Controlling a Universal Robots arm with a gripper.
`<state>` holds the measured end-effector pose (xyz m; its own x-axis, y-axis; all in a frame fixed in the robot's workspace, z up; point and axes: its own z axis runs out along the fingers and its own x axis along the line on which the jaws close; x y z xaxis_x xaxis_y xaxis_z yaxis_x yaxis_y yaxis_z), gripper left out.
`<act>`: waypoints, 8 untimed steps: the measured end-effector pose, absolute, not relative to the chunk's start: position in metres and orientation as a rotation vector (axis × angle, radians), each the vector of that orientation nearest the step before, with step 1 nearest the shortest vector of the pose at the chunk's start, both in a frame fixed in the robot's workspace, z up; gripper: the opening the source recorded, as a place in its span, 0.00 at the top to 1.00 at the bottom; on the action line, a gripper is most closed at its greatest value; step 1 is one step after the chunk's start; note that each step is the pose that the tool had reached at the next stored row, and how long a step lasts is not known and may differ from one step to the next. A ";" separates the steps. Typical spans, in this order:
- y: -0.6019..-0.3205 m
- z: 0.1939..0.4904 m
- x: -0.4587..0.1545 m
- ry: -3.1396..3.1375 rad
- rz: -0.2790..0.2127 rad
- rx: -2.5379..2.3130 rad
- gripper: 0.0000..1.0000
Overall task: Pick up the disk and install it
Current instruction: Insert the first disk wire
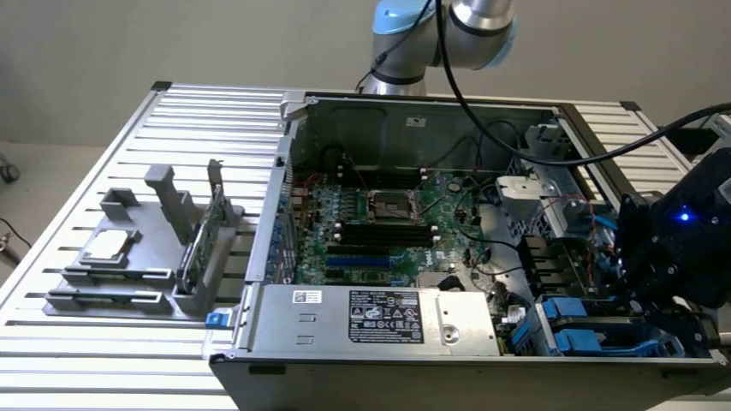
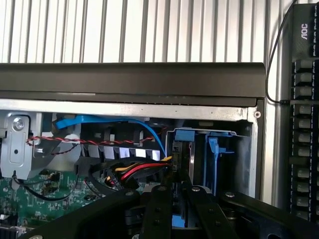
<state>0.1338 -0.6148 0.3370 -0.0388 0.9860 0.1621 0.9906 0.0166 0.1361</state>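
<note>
The gripper point(image 2: 173, 201) hung over the open computer case's point(image 1: 400, 111) drive bay corner at the exterior view's right, its black fingers point(image 2: 155, 209) drawn close together on the upper edge of the disk point(image 2: 185, 149). The disk stood on edge in the bay, its blue carrier beside another blue carrier point(image 2: 213, 159). A motherboard point(image 1: 377, 227) and power supply point(image 1: 377, 318) sat in the case.
</note>
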 end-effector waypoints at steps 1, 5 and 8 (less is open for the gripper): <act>-0.615 0.337 0.134 -2.223 -0.331 -2.165 0.83; -0.615 0.336 0.134 -2.216 -0.333 -2.175 0.83; -0.615 0.336 0.133 -2.210 -0.334 -2.182 0.83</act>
